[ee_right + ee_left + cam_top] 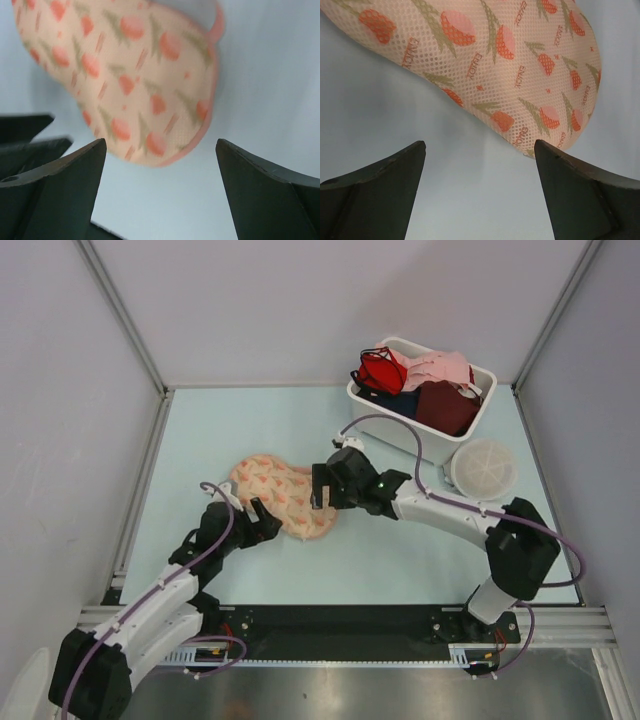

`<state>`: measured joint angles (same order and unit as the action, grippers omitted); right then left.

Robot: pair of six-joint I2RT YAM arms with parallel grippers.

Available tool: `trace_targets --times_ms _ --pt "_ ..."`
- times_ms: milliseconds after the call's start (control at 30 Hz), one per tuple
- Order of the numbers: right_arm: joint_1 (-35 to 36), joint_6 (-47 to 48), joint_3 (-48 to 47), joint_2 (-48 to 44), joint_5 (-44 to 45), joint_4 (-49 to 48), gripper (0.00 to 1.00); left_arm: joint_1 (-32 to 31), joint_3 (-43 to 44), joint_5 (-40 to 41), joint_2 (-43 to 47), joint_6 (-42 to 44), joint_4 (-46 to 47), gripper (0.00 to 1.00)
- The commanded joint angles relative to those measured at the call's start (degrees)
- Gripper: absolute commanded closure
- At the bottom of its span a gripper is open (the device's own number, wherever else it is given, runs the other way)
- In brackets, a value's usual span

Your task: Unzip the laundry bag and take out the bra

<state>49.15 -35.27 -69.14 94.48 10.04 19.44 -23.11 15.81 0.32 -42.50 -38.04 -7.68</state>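
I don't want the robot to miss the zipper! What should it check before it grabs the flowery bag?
1. The left gripper is open: ok.
2. The right gripper is open: ok.
3. The bag lies on the table between both grippers, not gripped: ok.
4. The zipper pull is found: cannot tell, no view shows it.
5. The bra is inside the bag: cannot tell, none shows.

White arm links (pixel 448 512), black joints (pixel 520 552), purple cables (pixel 380 417), dark wedge-shaped jaws
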Motion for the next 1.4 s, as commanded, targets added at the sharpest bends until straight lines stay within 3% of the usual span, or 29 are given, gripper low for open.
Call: trace_targets --times_ms 0,167,333,900,1167,1267,1367 --pt "6.4 -5.9 5.2 -4.0 -1.0 -1.0 0.06 -0.4 0.2 -2.4 -5.6 -1.8 9.8 0.06" --pt "11.8 -10.3 7.4 -2.0 -1.5 -3.8 0.12 -0.9 2.5 -2.5 -12.4 -1.2 13.6 0.15" --pt "14.3 -10.6 6.1 2.7 -3.4 -7.0 0.18 -1.1 3.8 -2.3 -17.2 -1.1 15.5 0.17" --pt "15.6 -7.9 0.4 11.9 1.4 -9.9 0.32 -1.2 4.2 -0.4 -27.0 -2.8 23.1 0.44" --pt "15.8 -7.5 -0.6 13.9 5.0 -8.5 0.37 -1.3 5.6 -1.1 -29.1 -3.3 24.3 0.85" --pt "16.0 -7.4 -0.8 14.2 6.9 -7.9 0.39 -1.4 6.0 -1.4 -28.4 -3.3 23.8 0.96" --pt "16.1 -7.1 -0.9 14.0 8.8 -7.8 0.41 -1.6 6.4 -1.4 -27.5 -3.3 22.7 1.00"
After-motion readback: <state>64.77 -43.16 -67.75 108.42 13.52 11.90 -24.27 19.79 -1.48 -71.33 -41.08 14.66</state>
